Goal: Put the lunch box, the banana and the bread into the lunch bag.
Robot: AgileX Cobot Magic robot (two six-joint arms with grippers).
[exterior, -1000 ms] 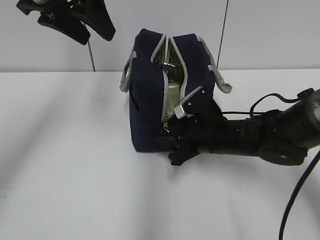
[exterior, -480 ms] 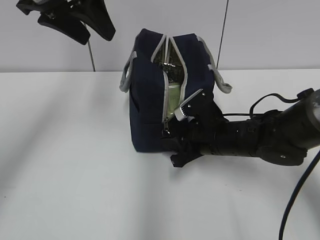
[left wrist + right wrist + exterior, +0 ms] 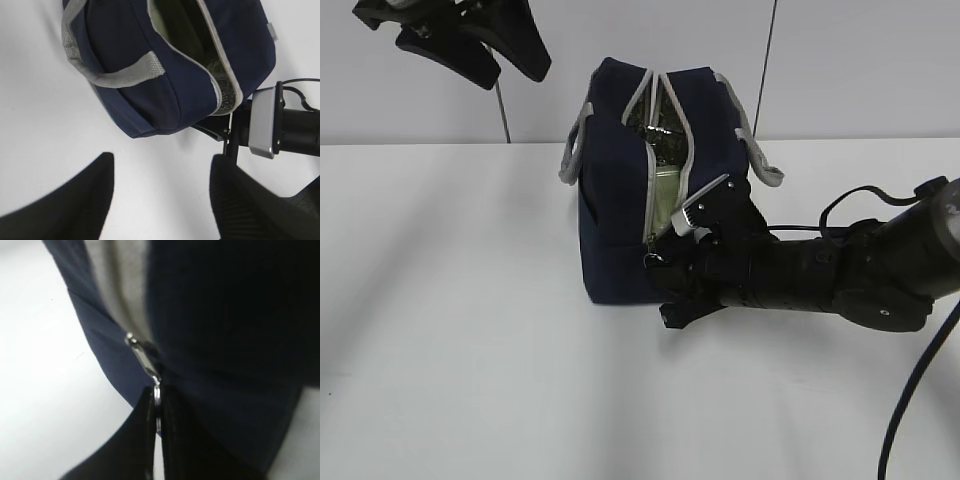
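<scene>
The navy lunch bag (image 3: 615,200) stands on the white table with its end zipper parted. The pale green lunch box (image 3: 665,195) shows through the gap under shiny lining. The banana and the bread are hidden. My right gripper (image 3: 655,262) lies low at the bag's near end, shut on the zipper's ring pull (image 3: 649,259). In the right wrist view the ring pull (image 3: 157,392) sits pinched between the fingers of the right gripper (image 3: 158,410), against the bag (image 3: 225,315). My left gripper (image 3: 515,72) hangs open and empty high at the back left, above the bag (image 3: 150,85).
Grey strap handles (image 3: 575,150) stick out on both sides of the bag. The right arm (image 3: 840,275) and its cables lie across the table on the right. A thin dark pole (image 3: 503,115) stands behind. Bare white table (image 3: 470,330) stretches left and in front.
My right gripper has closed on the ring pull. The bag and the left arm have not moved.
</scene>
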